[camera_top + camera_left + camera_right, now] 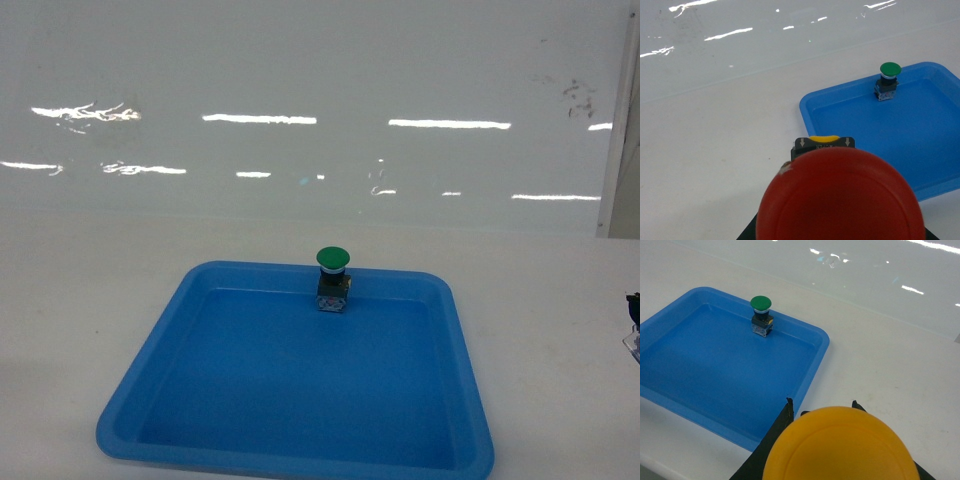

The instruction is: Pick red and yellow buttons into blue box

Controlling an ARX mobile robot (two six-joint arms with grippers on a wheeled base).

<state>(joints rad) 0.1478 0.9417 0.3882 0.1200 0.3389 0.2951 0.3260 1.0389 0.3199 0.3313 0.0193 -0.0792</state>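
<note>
We carry the red button point(839, 197) clenched in our left fingers, the yellow button point(841, 445) in our right (green one stays in the tray point(250, 400)); next, find the unseen blue box.

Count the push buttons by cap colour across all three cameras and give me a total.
Green-capped button, standing in the shallow blue tray: 1
Red-capped button, close up in the left wrist view: 1
Yellow-capped button, close up in the right wrist view: 1
Total: 3 buttons
</note>
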